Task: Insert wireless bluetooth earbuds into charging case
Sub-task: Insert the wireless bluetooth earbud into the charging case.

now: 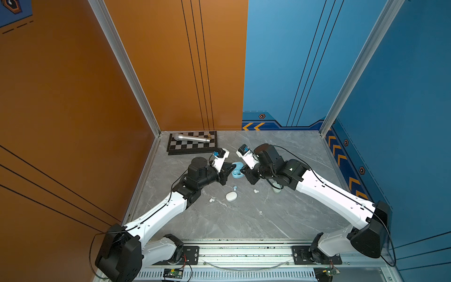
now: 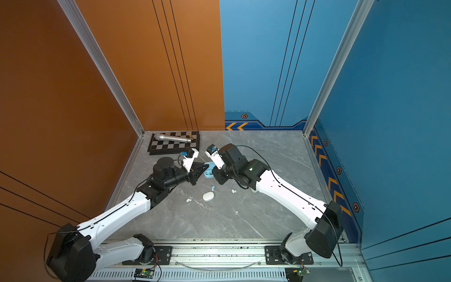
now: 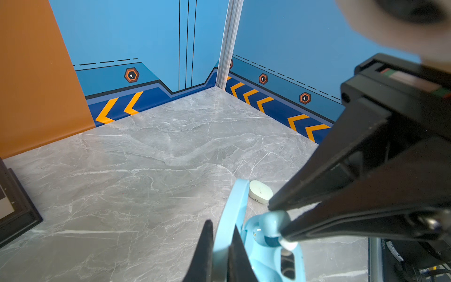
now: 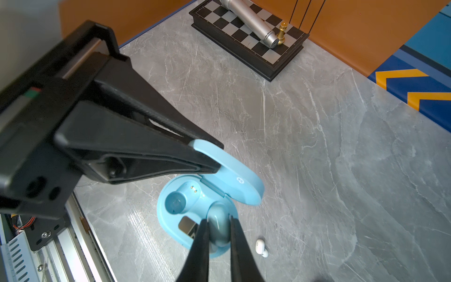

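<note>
1. The grey marble-patterned desk (image 1: 244, 224) carries all the things that are not held, and orange and blue walls stand around it.
2. The black-and-silver chessboard (image 1: 188, 147) lies in the far left corner of the desk. The silver metal microphone (image 1: 192, 138) lies across it, and the small golden chess piece (image 4: 282, 31) stands upright at the end of the microphone.
3. The left pincer (image 4: 219, 157) is closed on the raised lid (image 4: 241, 183) of the pale blue oval plastic charging case (image 4: 170, 221) and grips it by the edge.
4. The right pincer (image 4: 218, 223) is closed around one pale blue earbud (image 4: 218, 229), with one finger on each side.
5. The blue case is held open in the air above the middle of the desk, a little toward the far edge. The gripped earbud is at one socket of it; I cannot tell if it sits fully inside. The other socket (image 4: 175, 202) shows two golden contacts.
6. The white oval closed case (image 1: 231, 196) lies nearer to the front edge, apart from the blue case.
7. The mint green oval closed case (image 3: 260, 195) lies toward the right edge, partly under the right arm in both top views.
8. The second pale blue earbud (image 1: 235, 188) lies on the desk near the white case.
9. The small white earbud (image 4: 261, 246) lies on the desk, well below the blue case.
10. A pale earbud (image 1: 255, 191) lies on the right-edge side of the white case and another pale earbud (image 1: 211, 200) on its left-edge side. I cannot tell their exact colour.
</note>
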`<state>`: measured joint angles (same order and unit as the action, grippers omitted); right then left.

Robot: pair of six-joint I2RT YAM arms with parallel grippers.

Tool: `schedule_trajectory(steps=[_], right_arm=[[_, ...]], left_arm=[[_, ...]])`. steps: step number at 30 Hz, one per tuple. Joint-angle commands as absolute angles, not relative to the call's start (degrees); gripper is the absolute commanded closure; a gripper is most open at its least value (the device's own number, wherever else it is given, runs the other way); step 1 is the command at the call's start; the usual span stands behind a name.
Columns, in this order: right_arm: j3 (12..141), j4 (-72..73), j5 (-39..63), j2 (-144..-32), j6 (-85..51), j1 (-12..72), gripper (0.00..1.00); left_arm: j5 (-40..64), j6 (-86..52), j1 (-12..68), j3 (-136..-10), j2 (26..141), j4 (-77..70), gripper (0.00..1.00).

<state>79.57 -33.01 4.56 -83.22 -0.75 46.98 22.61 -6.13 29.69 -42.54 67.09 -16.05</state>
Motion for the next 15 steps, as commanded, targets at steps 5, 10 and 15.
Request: schedule_trajectory(steps=[5, 10, 15], right_arm=[[79.06, -35.09, 2.52, -81.88, 0.53, 46.91, 0.86], [78.33, -33.98, 2.17, -81.65, 0.27, 46.93, 0.86], [77.8, -32.61, 1.11, -81.66, 0.09, 46.95, 0.86]], left_arm=[[24.52, -7.48, 29.97, -44.86, 67.06, -18.75, 1.0], [24.71, -7.74, 30.11, -45.36, 67.32, -18.73, 1.0], [25.41, -7.9, 30.54, -46.1, 67.71, -18.74, 1.0]])
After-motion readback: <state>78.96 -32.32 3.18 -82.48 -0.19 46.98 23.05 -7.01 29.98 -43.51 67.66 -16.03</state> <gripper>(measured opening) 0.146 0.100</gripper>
